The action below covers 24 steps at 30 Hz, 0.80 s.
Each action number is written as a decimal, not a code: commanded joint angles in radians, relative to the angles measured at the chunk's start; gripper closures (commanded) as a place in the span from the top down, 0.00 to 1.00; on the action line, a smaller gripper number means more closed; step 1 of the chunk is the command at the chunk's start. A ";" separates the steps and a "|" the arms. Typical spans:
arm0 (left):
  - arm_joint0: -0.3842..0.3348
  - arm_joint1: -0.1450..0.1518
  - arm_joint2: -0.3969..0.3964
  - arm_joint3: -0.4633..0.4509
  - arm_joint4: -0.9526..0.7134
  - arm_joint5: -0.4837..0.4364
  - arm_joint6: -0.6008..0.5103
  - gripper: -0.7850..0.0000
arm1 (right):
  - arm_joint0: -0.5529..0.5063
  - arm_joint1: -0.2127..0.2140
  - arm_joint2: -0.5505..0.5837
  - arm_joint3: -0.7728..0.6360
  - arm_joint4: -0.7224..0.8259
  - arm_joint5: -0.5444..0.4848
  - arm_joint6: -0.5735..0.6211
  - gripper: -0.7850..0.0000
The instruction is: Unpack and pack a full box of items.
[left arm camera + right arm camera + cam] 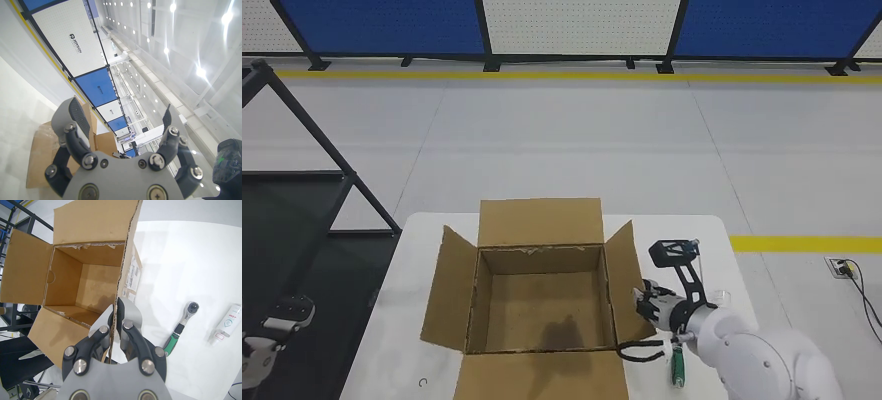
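One flap point(627, 275) of box point(94, 283) pinched in right gripper point(115, 311), left gripper point(121, 115) spread empty; suggest easing flap outward, clearing ratchet point(186, 317) beside box.

1. The right claw point(115, 313) is clamped on the edge of the box flap point(624, 265), with one finger on each face of the cardboard.
2. The right arm point(762, 362) lies low behind its claw.
3. The left claw point(122, 110) is tilted upward, its fingers spread wide apart.

Glossy white arm point(752, 360) — right tool point(115, 310) of grey plates, black links, silver screws
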<state>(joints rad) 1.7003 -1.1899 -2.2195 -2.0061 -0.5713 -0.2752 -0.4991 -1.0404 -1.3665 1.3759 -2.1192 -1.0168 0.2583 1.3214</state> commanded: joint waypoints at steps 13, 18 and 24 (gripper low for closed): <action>0.006 -0.003 -0.010 0.007 -0.001 0.002 0.008 1.00 | 0.048 0.001 -0.037 0.032 -0.052 0.118 -0.015 0.00; 0.005 -0.004 -0.010 0.007 -0.001 0.005 0.007 1.00 | 0.045 0.000 -0.042 0.029 -0.071 0.182 -0.018 0.00; 0.001 -0.004 -0.009 0.004 0.002 0.010 0.004 1.00 | 0.032 0.001 -0.038 0.022 -0.092 0.230 -0.015 0.00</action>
<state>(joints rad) 1.7019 -1.1936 -2.2294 -2.0014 -0.5695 -0.2655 -0.4947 -1.0067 -1.3656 1.3377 -2.0970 -1.1074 0.4852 1.3057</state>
